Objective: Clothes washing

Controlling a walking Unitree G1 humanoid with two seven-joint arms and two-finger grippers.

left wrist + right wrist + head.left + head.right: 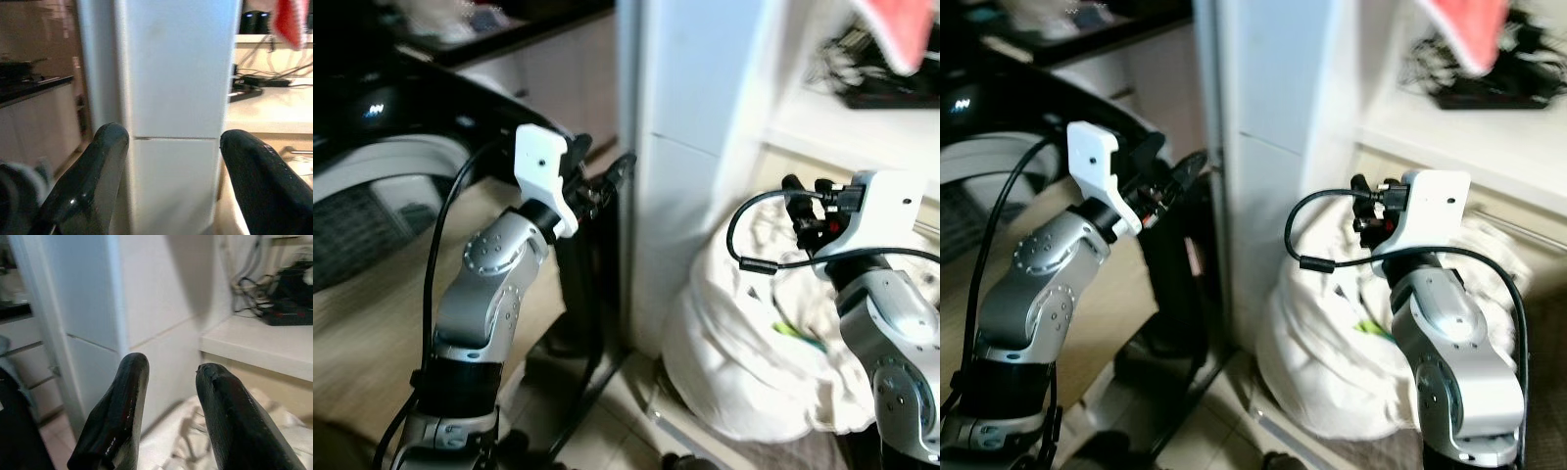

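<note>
The robot is standing square to a tall white panelled pillar (690, 147), both arms raised to either side of it, which looks like a carrying posture for walking rather than a reach. The left gripper (168, 171) is hanging with its two long black fingers (88, 186) spread wide and nothing between them, pointing straight at the pillar. The right gripper (168, 401) is standing moderately open and empty too, poised above the big white cloth sack of laundry (744, 362) that is slumping on the floor against the foot of the pillar, something green (795, 333) peeking out of its mouth. That sack is presumably the load to be washed, and the right arm is the nearer one to it. To the robot's left the grey round-fronted washing machine (382, 196) is waiting, beside a black metal stand (592, 284). The floor is showing light tile, and a pale countertop (862, 137) behind the sack is carrying tangled black cables (876, 73) beneath a dangling red cloth (901, 29).
</note>
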